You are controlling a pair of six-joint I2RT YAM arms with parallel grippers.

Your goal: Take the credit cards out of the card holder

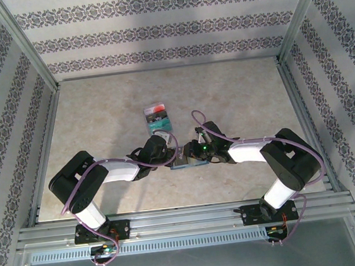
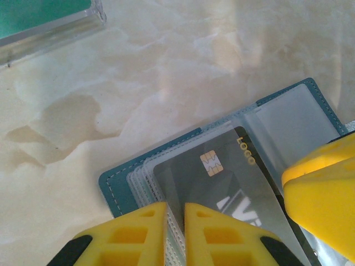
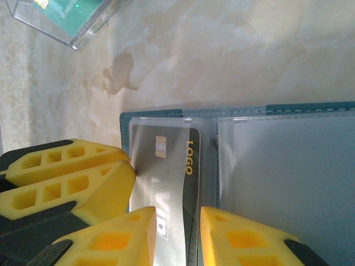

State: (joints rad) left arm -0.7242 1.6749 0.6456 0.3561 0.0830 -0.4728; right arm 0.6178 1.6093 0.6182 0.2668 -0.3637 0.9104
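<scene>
Marbled tabletop (image 1: 99, 109), card holder (image 1: 190, 164) open at lower centre overhead: left gripper (image 2: 176, 233) pinched its sleeve edge, nearly shut, right gripper (image 3: 177, 238) straddled the grey card (image 3: 166, 172), grip uncertain; card best drawn straight along its slot with the holder pinned flat.

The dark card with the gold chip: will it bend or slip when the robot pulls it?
Probably stiff: the dark card lies flat with straight edges. It looks glossy, so it may slide easily out of its clear sleeve. It also looks thin, so likely light; the card holder might drag along with it unless held down.
</scene>
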